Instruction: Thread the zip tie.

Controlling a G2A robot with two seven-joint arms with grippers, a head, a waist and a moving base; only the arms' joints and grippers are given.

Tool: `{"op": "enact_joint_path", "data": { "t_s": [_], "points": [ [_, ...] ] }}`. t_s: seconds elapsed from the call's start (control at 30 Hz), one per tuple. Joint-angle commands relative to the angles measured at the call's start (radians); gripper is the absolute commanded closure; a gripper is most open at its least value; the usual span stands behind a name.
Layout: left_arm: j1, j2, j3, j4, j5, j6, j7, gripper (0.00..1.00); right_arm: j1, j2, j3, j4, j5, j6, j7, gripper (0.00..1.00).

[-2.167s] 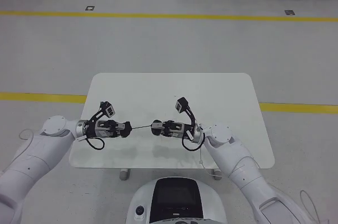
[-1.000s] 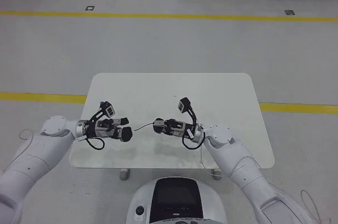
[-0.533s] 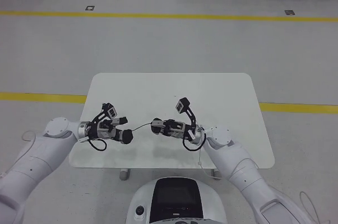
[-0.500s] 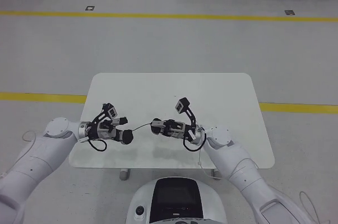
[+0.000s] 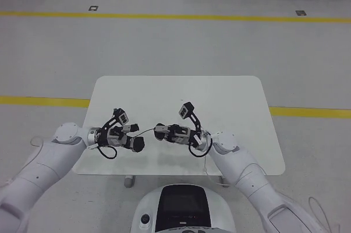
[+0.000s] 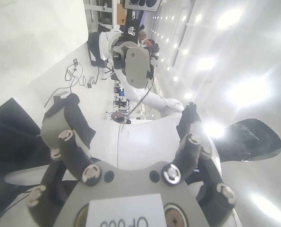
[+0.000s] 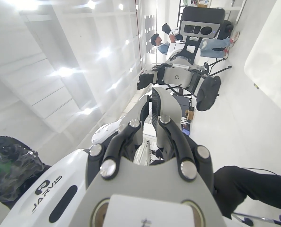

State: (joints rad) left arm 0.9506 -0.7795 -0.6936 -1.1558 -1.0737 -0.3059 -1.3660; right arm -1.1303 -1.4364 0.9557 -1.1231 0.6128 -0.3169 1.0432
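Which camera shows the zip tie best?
The left wrist view: the zip tie is a dark strand running from the right pincer toward the gap of the open left pincer. The top view gives a faint hairline between the pincers; in the right wrist view, that pincer's closed fingers hide it.

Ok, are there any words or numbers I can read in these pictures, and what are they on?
Left wrist label: upside-down characters, cut off by the picture's edge; not readable whole.
Right wrist label: only a small mark shows; unreadable.
Dark lettering on the white body shell: a maker's name with a logo, left unquoted.
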Motion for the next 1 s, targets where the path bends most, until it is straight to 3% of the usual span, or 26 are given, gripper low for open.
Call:
{"op": "enact_joint_path", "data": {
  "t_s": [0.0, 0.63, 0.73, 0.8, 0.97],
  "points": [
    [0.009, -0.002, -0.006, -0.006, -0.017, -0.003, -0.015, 0.00, -0.005, 0.000, 0.001, -0.006, 0.018, 0.000, 0.008, 1.00],
    [0.023, -0.009, -0.012, -0.053, 0.012, -0.012, -0.024, 0.00, 0.025, -0.015, -0.035, 0.043, 0.065, 0.010, 0.013, 1.00],
    [0.024, -0.009, -0.015, -0.049, 0.007, -0.016, -0.024, 0.14, 0.028, -0.015, -0.038, 0.046, 0.051, 0.020, 0.011, 1.00],
    [0.024, -0.009, -0.017, -0.048, 0.005, -0.018, -0.024, 0.29, 0.028, -0.014, -0.040, 0.048, 0.043, 0.034, 0.009, 1.00],
    [0.025, -0.008, -0.021, -0.040, 0.008, -0.018, -0.024, 0.51, 0.031, -0.010, -0.037, 0.051, 0.025, 0.065, 0.009, 1.00]
  ]
}}
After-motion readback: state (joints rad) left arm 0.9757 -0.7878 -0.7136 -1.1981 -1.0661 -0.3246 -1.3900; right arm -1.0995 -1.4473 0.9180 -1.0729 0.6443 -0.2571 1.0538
